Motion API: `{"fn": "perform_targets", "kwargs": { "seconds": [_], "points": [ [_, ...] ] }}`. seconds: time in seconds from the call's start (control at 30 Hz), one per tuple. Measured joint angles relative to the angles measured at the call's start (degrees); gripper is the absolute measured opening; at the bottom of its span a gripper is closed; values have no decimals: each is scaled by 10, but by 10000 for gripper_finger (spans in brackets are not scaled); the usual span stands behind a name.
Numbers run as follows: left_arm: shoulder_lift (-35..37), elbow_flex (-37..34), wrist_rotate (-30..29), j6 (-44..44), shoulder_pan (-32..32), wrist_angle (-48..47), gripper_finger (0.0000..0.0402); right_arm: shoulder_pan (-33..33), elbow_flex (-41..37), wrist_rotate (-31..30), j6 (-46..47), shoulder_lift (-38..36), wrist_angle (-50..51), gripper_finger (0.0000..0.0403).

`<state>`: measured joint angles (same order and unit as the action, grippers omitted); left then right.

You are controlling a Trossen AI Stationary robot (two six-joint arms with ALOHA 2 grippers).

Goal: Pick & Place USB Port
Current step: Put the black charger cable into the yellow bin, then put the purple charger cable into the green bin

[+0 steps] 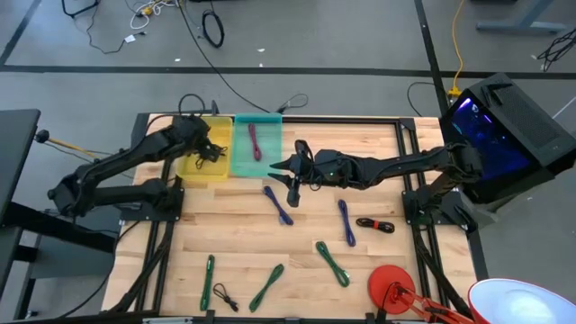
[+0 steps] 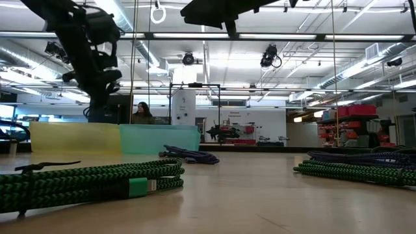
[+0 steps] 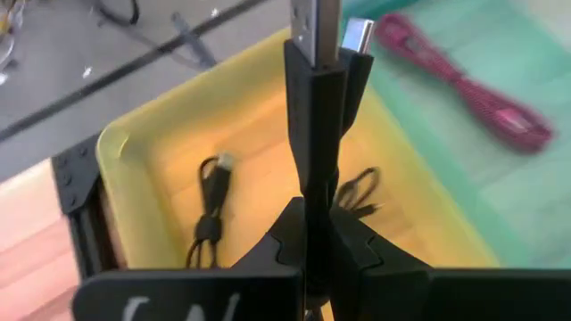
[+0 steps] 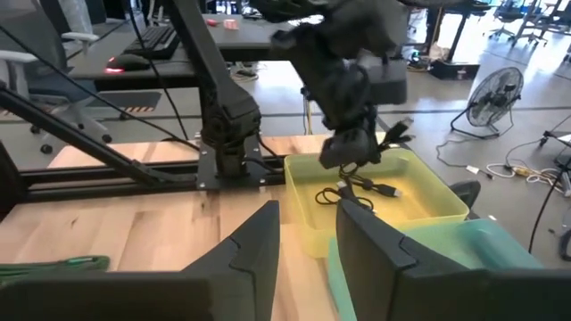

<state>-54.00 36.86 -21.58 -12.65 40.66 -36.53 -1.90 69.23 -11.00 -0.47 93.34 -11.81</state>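
Observation:
My left gripper hangs over the yellow bin, shut on a black USB cable. Two more black cables lie on that bin's floor. Beside it stands a teal bin with a maroon cable inside. My right gripper is open, holds nothing, and floats above the table middle, pointing at the bins. Purple, green and black cables lie loose on the wood. My left gripper pinches the black cable between its two shut fingers. The cable's plug ends stick out past the fingertips. The fingers come from above, slanting down over the yellow bin. Whether the black loops below belong to the held cable, I cannot tell.
More green cables and a small black one lie near the table's near edge. A red lamp stands at the near right corner. A second purple cable lies right of the middle. A person sits in the room behind.

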Motion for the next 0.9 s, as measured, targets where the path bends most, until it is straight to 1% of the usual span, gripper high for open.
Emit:
{"fn": "perform_targets", "kwargs": {
  "seconds": [0.17,0.27,0.3,0.37,0.57,0.7,0.73,0.8,0.9],
  "points": [
    [-30,0,53,6,45,4,17,-4,0,0,0,0,2,114],
    [-40,0,86,12,57,21,18,-4,0,0,-1,0,2,114],
    [-42,0,99,11,58,22,26,-4,0,0,-1,0,2,114],
    [-43,0,118,11,59,21,53,-4,0,0,-2,0,4,114],
    [-43,0,111,9,58,21,143,-4,0,-1,-6,0,4,113],
    [-43,0,115,11,58,25,185,-4,0,-1,-6,0,7,113],
    [-42,0,129,12,57,25,192,-4,0,-1,-6,0,11,113],
    [-40,0,177,16,53,28,202,-3,0,-1,-6,0,18,113],
    [-39,0,284,16,38,26,207,-3,0,-1,-6,0,27,113]
  ]
}}
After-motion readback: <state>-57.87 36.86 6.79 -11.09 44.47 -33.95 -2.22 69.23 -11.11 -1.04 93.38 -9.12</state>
